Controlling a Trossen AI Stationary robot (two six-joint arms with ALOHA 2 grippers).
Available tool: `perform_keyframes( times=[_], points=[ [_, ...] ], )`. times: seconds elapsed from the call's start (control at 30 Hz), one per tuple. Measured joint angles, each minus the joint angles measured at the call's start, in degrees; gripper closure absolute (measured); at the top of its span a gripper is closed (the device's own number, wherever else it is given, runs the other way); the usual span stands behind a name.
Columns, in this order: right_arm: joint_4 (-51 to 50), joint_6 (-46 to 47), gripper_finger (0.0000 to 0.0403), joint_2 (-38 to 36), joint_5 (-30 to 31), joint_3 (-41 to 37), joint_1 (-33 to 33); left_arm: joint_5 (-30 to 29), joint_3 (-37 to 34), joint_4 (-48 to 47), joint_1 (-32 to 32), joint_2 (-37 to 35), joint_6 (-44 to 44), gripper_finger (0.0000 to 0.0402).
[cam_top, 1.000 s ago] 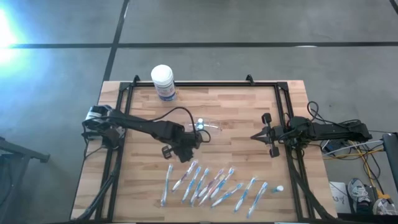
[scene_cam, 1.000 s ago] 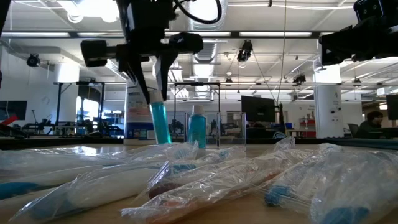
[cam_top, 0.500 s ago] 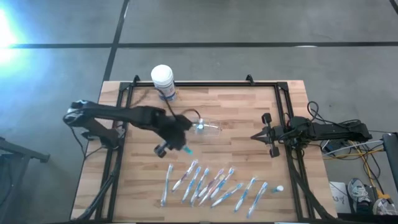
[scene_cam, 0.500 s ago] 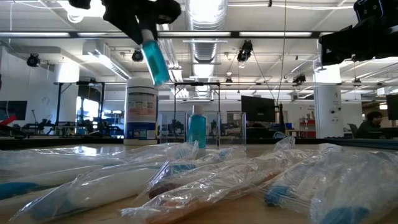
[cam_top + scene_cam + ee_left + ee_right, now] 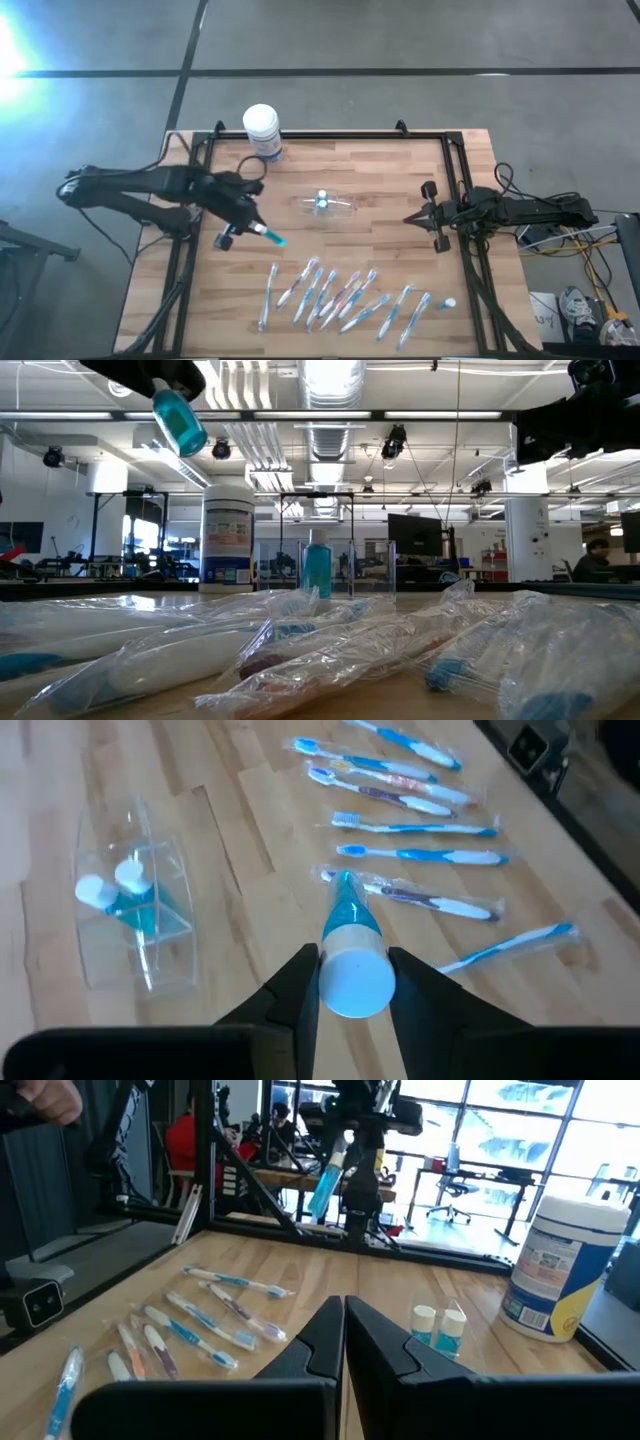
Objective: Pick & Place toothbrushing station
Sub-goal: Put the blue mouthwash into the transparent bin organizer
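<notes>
Wooden plank tabletop [image 5: 380, 175] here. Clear toothbrushing station [image 5: 327, 205] sits mid-board, between the two tools. White tub [image 5: 262, 132] stands at the far edge, and bagged toothbrushes [image 5: 335, 296] are scattered along the near edge.

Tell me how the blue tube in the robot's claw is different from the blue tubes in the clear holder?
The tube in the left claw is up in the air; the two tubes in the clear holder stand down on the table.
The held tube hangs tilted, cap end gripped; the holder's tubes stand upright, caps on top.
The held tube is alone; the holder's tubes sit side by side.
All are blue with white caps.
</notes>
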Motion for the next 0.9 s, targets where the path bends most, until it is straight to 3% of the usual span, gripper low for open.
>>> perform_keyframes(
  times=[0.17, 0.43, 0.63, 0.8, 0.9],
  points=[
    [0.0, 0.0, 0.0394, 0.0, 0.0, 0.0, 0.0, -0.3, -3.2, 3.3, 0.0, -4.1, -3.2, 0.0301],
    [0.8, -1.5, 0.0394, 0.0, 0.0, 0.0, 0.0, 0.4, -3.9, 3.5, 3.7, -7.7, 1.1, 0.0302],
    [1.5, -1.7, 0.0394, 0.0, 0.0, 0.0, 0.0, 7.5, -9.9, 10.4, 9.0, -9.8, 1.0, 0.0303],
    [1.5, -1.5, 0.0394, 0.0, 0.0, 0.0, 0.0, 14.1, -16.5, 21.8, 12.2, -9.8, -1.9, 0.0303],
    [1.5, -1.5, 0.0394, 0.0, 0.0, 0.0, 0.0, 14.9, -19.3, 25.9, 13.0, -9.7, -2.3, 0.0303]
  ],
)
